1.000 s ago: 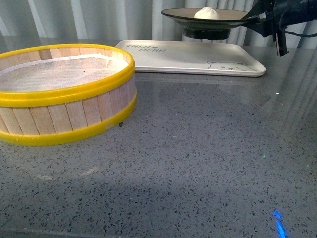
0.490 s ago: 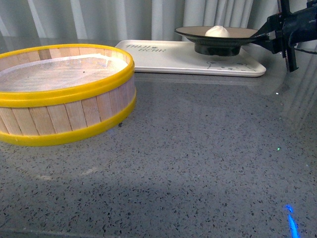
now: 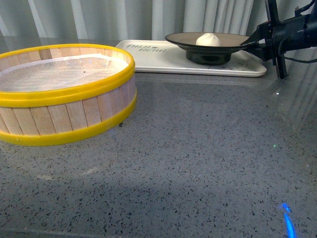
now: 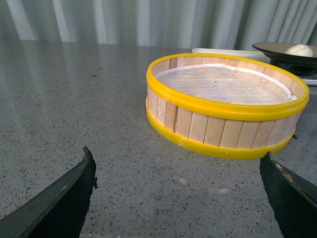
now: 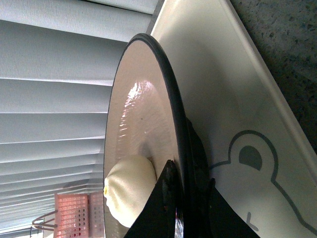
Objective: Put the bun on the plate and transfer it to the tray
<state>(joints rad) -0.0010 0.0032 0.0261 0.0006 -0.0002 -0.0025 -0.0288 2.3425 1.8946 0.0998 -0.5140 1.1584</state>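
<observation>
Pale vertical blinds [image 3: 124,17] closed off the back of the scene, and a grey speckled counter [image 3: 198,163] filled the front view. At about one o'clock, at the far edge of the counter, lay the tray [image 3: 163,57], flat, cream-white, with rounded corners, a raised edge and faint lettering toward its left end. On its right half stood the plate [image 3: 208,39], wide and shallow, matte brown-grey inside, with a black rim and black foot; the foot appeared to rest on the tray, though the contact line could not be told for sure. The bun [image 3: 210,39] sat near the middle of the plate, small, round and off-white, with a pleated top. The right gripper [image 3: 255,40] came in from three o'clock, its dark jaws clamped on the plate's right rim; the right wrist view showed one finger over the rim [image 5: 171,198] and another under it, with the bun [image 5: 130,191] just beside them and a printed outline figure on the tray [image 5: 247,163]. At nine o'clock, nearer the camera, stood a round wooden steamer basket [image 3: 64,94] with yellow rims and a white lining. In the left wrist view the left gripper [image 4: 178,198] hovered above bare counter with its jaws spread wide, holding nothing, the basket [image 4: 225,104] well ahead of it.
</observation>
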